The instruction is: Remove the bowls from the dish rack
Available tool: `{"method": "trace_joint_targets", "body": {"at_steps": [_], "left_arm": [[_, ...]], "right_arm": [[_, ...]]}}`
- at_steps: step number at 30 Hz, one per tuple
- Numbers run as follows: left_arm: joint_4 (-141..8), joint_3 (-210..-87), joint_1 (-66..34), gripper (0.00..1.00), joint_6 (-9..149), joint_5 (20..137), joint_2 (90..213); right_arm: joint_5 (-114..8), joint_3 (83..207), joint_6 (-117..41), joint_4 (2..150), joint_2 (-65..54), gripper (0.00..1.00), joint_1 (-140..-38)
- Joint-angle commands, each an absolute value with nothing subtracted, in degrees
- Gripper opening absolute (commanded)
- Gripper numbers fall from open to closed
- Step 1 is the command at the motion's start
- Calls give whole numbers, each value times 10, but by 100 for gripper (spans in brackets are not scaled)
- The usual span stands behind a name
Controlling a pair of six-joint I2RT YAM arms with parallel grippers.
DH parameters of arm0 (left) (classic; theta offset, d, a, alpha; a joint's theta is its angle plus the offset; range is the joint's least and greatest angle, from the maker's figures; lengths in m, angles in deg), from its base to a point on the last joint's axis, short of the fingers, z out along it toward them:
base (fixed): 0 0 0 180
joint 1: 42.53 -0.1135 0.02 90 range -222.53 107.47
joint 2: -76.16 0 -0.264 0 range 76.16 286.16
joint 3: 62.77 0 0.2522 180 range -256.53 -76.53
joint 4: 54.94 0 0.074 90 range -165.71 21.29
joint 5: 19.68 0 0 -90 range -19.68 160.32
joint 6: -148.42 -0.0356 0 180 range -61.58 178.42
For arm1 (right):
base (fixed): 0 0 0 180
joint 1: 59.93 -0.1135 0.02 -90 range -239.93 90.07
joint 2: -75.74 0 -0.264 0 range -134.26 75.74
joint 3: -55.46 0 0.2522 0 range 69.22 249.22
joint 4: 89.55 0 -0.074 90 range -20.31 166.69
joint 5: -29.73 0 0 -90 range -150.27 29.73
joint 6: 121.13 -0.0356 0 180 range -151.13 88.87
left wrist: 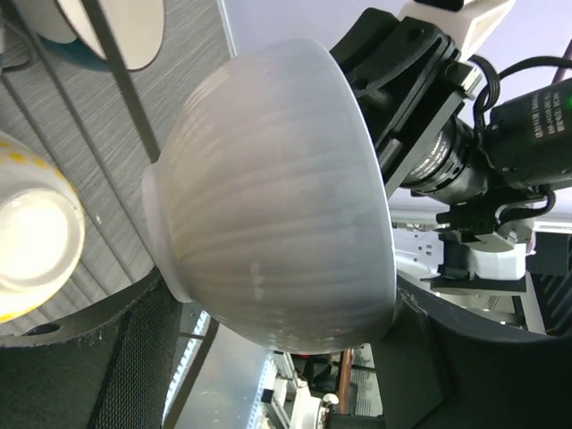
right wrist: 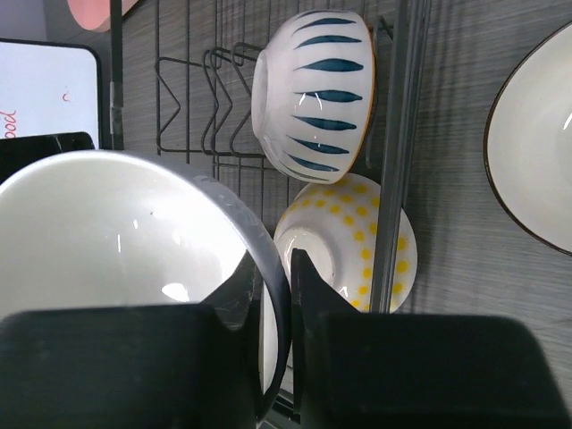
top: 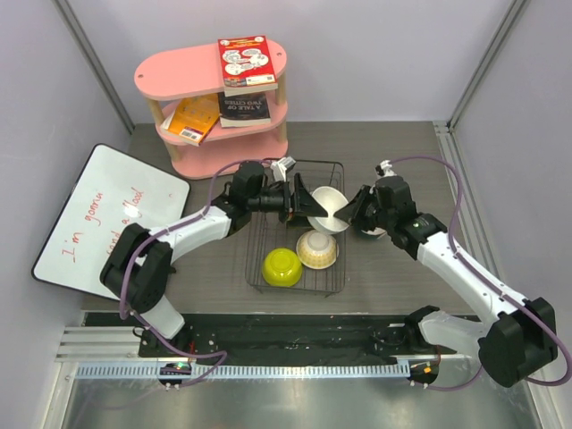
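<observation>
1. The right claw [right wrist: 273,268] was pinching the rim of the white bowl [right wrist: 116,241]. One finger sat inside the glossy hollow and the other outside, nearly pressed together.
2. On the bowl's other side we saw the left claw [top: 302,202]. Its fingers [left wrist: 98,357] were spread wide and seemed to clasp the ribbed body from foot to rim. The bowl hung tilted between both claws, above the dish rack [right wrist: 407,89].
3. Just beyond the right claw's tips, down in the rack, a yellow-dotted bowl [right wrist: 340,223] sat upside down.
4. Farther beyond that lay a teal-striped bowl [right wrist: 313,89], its foot toward the upright tines.
5. To that claw's side, past the rack's wall, a dark-rimmed bowl [right wrist: 536,134] rested on the worktop [right wrist: 456,250].
6. Back from the left claw, toward the arm bases, a yellow-green bowl [top: 282,266] sat upside down in the rack.
7. Farthest beyond the left claw we saw a pink shelf [top: 210,71] carrying books [top: 243,61]. A whiteboard [top: 107,219] lay well off to its outer side.
</observation>
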State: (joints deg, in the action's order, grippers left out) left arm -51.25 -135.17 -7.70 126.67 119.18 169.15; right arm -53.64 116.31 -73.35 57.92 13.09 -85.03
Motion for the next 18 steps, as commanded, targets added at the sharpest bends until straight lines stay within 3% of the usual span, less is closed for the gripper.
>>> {"method": "trace_joint_targets", "body": {"at_steps": [1, 3, 7, 12, 18], "left_arm": [[-459, -1348, -81, 0, 1276, 1216, 1670], [-484, -1348, -82, 12, 1263, 1221, 1668], [-549, -1352, -83, 61, 1208, 1191, 1646], [-682, -1378, -92, 70, 1134, 1172, 1627], [-774, -1371, -144, 81, 1083, 1149, 1586]], "right_arm": [[-545, 1176, -716, 579, 119, 3, -863], [-555, 1179, -716, 570, 123, 1, -864], [-585, 1193, -707, 545, 136, 1, -864], [-600, 1233, -681, 508, 143, 1, -864], [-700, 1296, -635, 431, 143, 1, -861]]}}
